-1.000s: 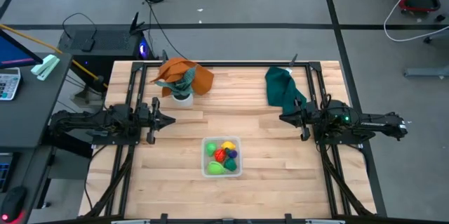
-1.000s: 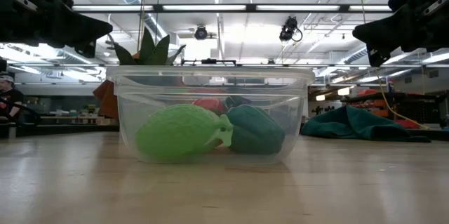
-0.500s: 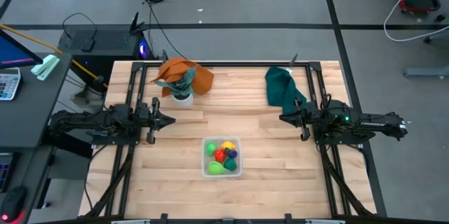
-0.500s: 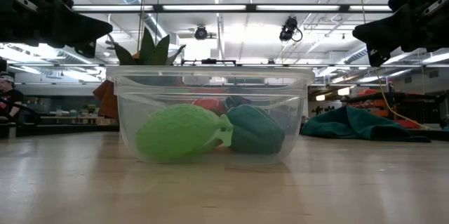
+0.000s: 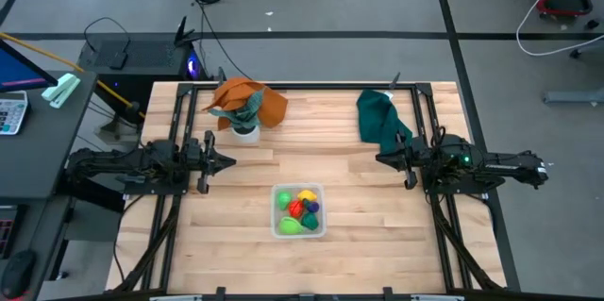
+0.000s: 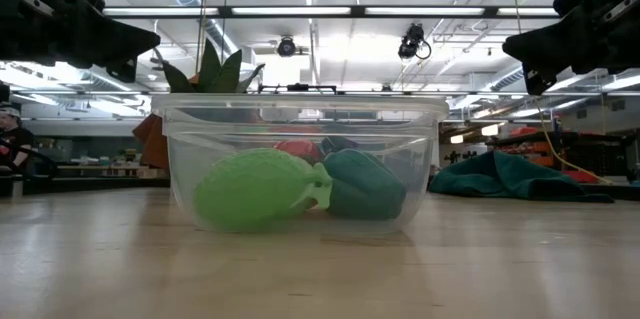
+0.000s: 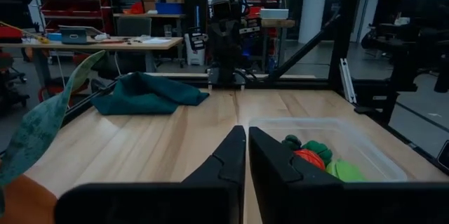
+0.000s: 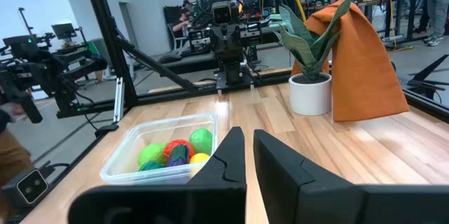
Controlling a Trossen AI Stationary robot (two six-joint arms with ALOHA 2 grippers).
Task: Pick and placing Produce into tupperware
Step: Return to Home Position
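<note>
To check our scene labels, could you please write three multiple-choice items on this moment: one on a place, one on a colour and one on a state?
1. Where does the produce lie?
A. on the bare table top
B. inside the tupperware
C. on the floor

2. What colour is the cloth beside the white pot?
A. blue
B. white
C. orange

3. In what state are the left end effector and the right end effector?
A. both shut and empty
B. each gripping a piece of produce
C. both clamped on the tupperware rim

Answers:
1 B: the high view shows the coloured pieces within the clear walls.
2 C: the high and right wrist views both show it orange.
3 A: each wrist view shows its own end effector closed on nothing, apart from the tupperware.
</note>
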